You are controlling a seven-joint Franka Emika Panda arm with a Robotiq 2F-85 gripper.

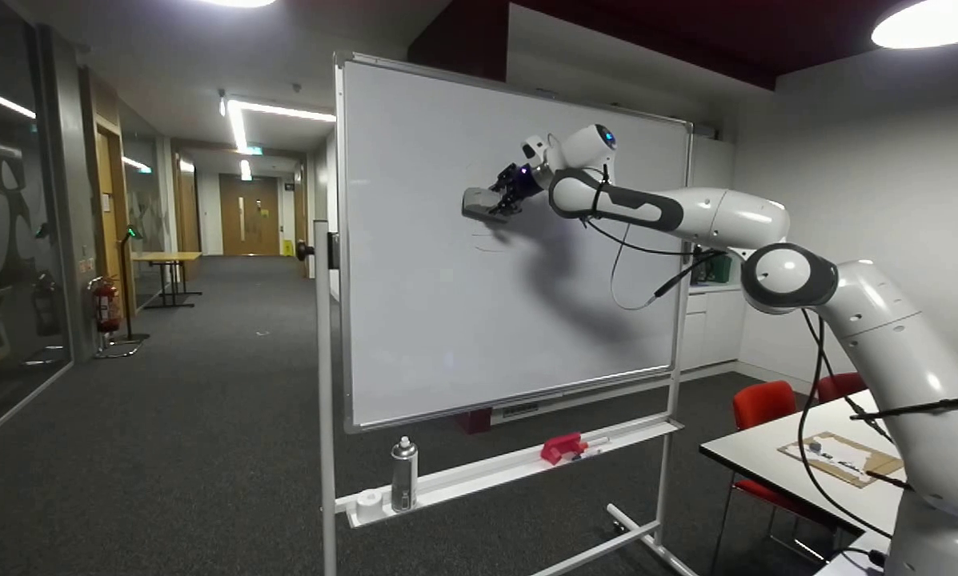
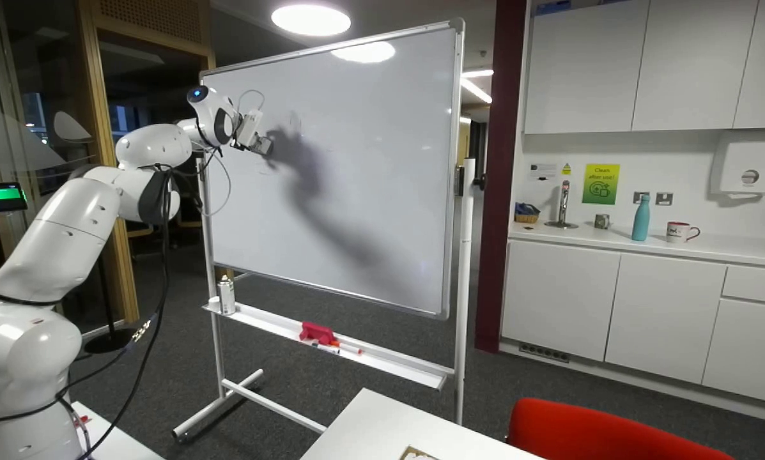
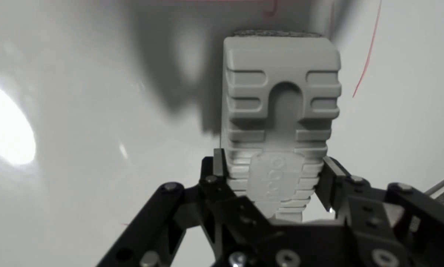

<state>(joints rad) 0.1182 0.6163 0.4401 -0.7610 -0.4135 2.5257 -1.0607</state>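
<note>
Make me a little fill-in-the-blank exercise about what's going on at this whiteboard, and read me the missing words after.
The claw is closed on a gray board ____.
In the wrist view, the thin curved mark on the whiteboard is colored ____.
The spray can on the tray stands ____, not tilted.
A teal ____ stands on the counter beside a white mug.

Missing words: eraser; red; upright; bottle.

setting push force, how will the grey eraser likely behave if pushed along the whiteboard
The grey eraser is probably stiff: its moulded body shows no visible squashing in the pincer. Its ridged edges should help against slipping. Gripped toward one end, it may pivot if the free end drags on the whiteboard.
</note>
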